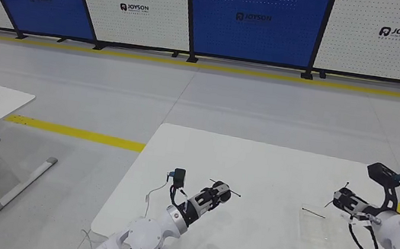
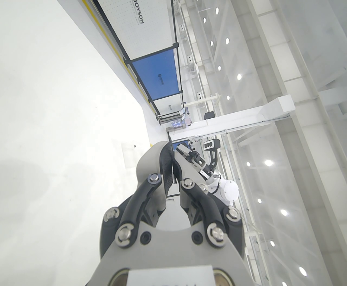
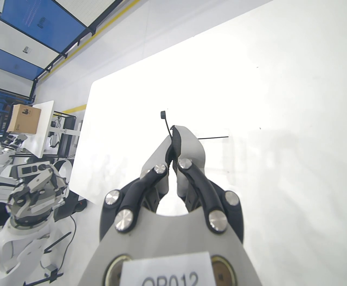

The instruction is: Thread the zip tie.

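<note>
Right gripper (image 3: 172, 135) is clamped shut on a thin black plastic zip tie (image 3: 166, 123). The tie's square head stands out beyond the fingertips, above the right part of the white rectangular table (image 1: 271, 165).

Left gripper (image 1: 217, 194) is closed as well. A second black zip tie (image 1: 233, 192) crosses between its fingers with both ends sticking out, above the table about halfway back and left of its middle.

A third black zip tie (image 1: 313, 213) lies flat on the table between the two grippers, nearer the right one and touching neither. That makes three zip ties, two gripped and one loose, each a straight strip.

Beyond the table's far edge stands a row of perforated panels (image 1: 257, 17), two of them blue and the others white, each bearing one small logo. One white label (image 3: 165, 270) with dark print sits at the base of each gripper, cut off by the frame edge.

Well off the table's left side, one brown cardboard box (image 3: 24, 119) with a small dark mark sits on a smaller white table.
</note>
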